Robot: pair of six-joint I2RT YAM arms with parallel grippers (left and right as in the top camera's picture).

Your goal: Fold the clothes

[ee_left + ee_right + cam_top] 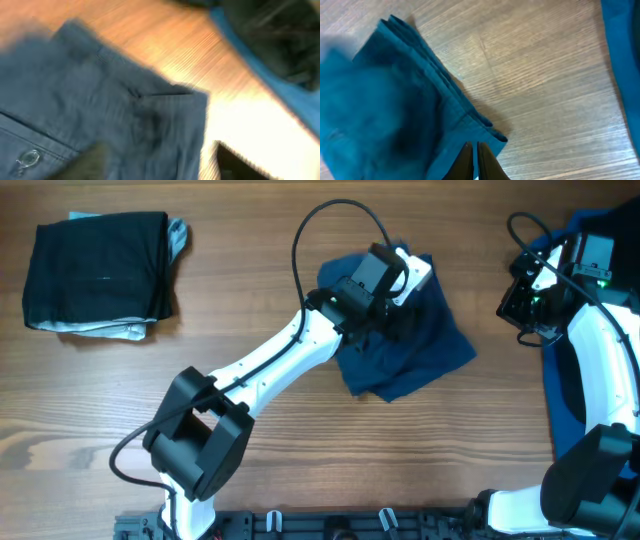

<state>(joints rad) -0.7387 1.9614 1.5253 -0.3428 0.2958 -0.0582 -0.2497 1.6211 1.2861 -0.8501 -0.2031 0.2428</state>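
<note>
We see two arms of one build: the left arm [275, 360] and the right arm [612, 350] have smooth white links joined by bulky black joint housings [198, 448]. A thin black cable [318, 215] loops off the left arm. Small green lights [601, 275] glow on the right one. The right pincer [475, 160] has slim dark fingers [485, 162]. The left pincer [157, 155] looks dark and blurred.

navy shorts [410, 345]: matt, denim-like woven cloth, stitched seams; small glossy button [28, 158]. folded black garment [100, 270]: soft matt fabric. blue cloth [556, 400]: matt. table [250, 270]: smooth wood-grain top, slight sheen. left arm [280, 358]: glossy white plastic shell, matt black joints.
</note>
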